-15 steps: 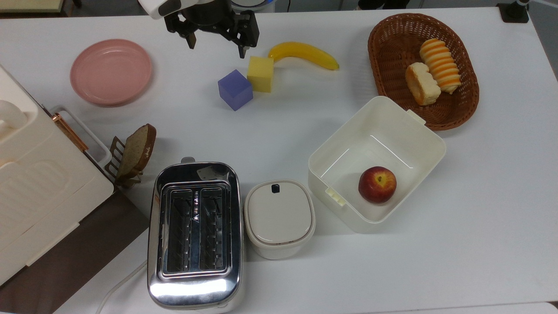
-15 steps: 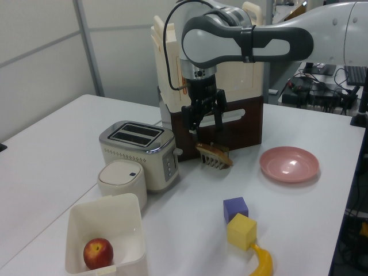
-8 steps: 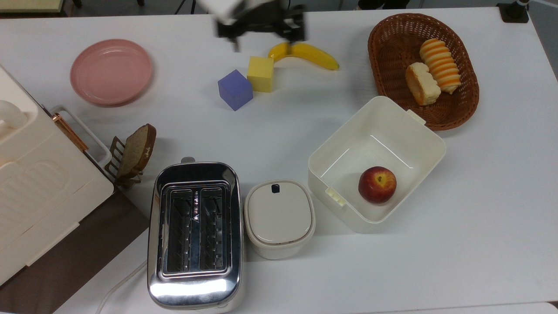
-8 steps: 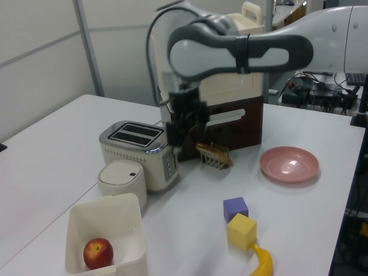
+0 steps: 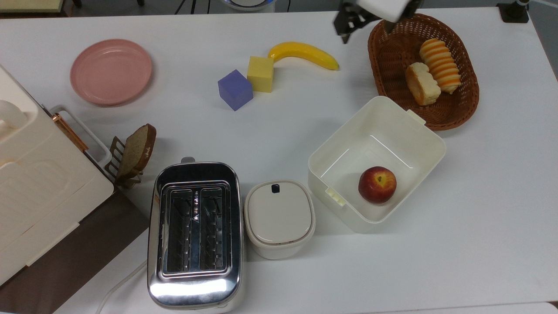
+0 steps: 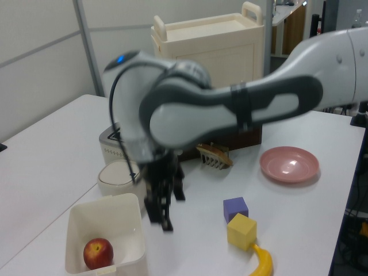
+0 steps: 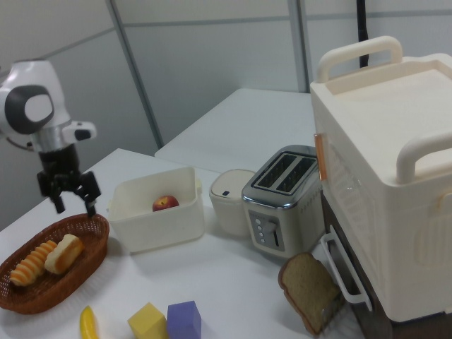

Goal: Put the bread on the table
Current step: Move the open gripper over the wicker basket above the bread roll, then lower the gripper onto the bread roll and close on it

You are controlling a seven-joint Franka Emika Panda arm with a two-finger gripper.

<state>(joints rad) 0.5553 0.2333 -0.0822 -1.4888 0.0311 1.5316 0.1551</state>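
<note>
On the white table (image 5: pixel 479 218), a brown wicker basket (image 5: pixel 462 114) sits at the top view's right and holds the bread (image 5: pixel 422 83), a stubby pale loaf, touching a longer orange-and-cream striped roll (image 5: pixel 440 65). Above the basket's rim, the gripper (image 7: pixel 70 202) hangs with its two dark fingers spread apart and nothing between them; in the right view it stands over the basket's far edge, apart from the bread. No writing or brand can be read on anything. Just beside the basket lies an open cream box (image 5: pixel 418 131) with a red apple (image 5: pixel 377 184) inside. Next to the box stand a small lidded cream pot (image 5: pixel 279 218) and a shiny two-slot toaster (image 5: pixel 195 235). Near the middle of the table lie a yellow banana (image 5: pixel 304 53), a yellow cube (image 5: pixel 260 74) and a purple cube (image 5: pixel 235 90), the two cubes touching. A pink plate (image 5: pixel 111 72) sits at the top view's left, and a brown slice of bread (image 5: pixel 138 149) leans in a small rack beside a large cream case (image 7: pixel 395 183).
</note>
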